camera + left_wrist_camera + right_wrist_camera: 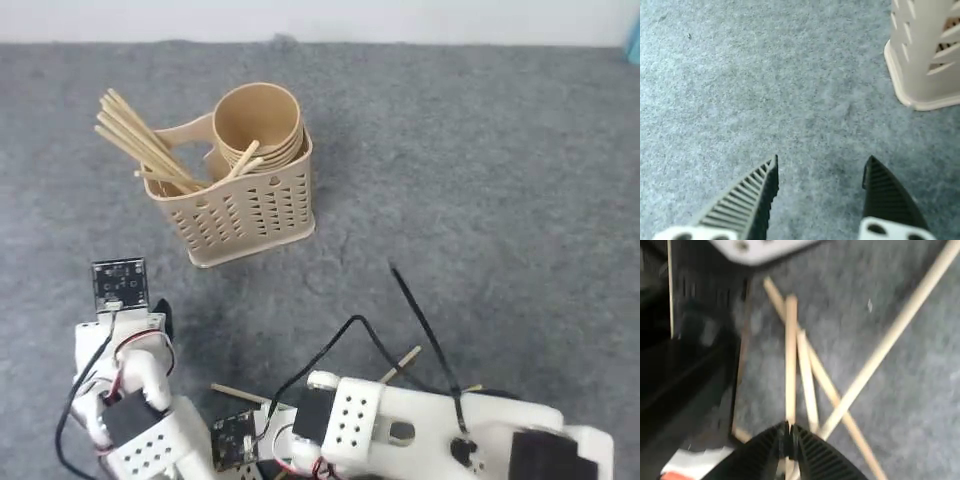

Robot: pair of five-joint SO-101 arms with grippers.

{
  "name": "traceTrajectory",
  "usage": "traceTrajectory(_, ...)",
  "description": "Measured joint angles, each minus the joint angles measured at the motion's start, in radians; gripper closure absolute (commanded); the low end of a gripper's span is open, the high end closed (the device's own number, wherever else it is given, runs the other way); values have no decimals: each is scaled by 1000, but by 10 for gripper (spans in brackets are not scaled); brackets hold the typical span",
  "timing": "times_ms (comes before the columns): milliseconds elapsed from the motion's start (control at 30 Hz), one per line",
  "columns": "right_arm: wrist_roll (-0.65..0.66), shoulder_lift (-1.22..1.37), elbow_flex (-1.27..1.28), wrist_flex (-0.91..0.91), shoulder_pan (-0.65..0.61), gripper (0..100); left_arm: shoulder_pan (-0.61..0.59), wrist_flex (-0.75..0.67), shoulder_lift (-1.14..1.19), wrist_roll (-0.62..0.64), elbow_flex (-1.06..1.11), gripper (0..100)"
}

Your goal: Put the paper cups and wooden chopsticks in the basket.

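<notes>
The beige slotted basket [245,215] stands at the back left, and its corner [927,60] appears in the left wrist view. Stacked paper cups [258,120] and a bundle of wooden chopsticks [140,145] sit inside it. My left gripper [820,175] hovers open over bare carpet a short way in front of the basket, nothing between its fingers. Several loose chopsticks [880,350] lie crossed on the carpet by the right arm. My right gripper [788,429] is shut on one chopstick [790,360] of that pile. Two chopstick ends [405,362] poke out from under the right arm.
The floor is grey carpet [480,170]. The left arm's body [120,390] sits at the front left and the right arm's white body [440,430] lies across the front. A black cable [420,325] arcs above the right arm.
</notes>
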Motion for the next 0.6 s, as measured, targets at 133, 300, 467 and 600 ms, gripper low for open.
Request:
traceTrajectory(133,12,97,-31,-77,31,991,0,0,-5,0,0,746)
traceTrajectory(300,26,184,-141,-68,130,991,-8,0,2,0,-2,746)
traceTrajectory(467,14,224,-198,-110,180,991,-11,-5,5,0,-2,769)
traceTrajectory(600,9,244,-203,-115,184,990,-54,-35,5,3,0,880)
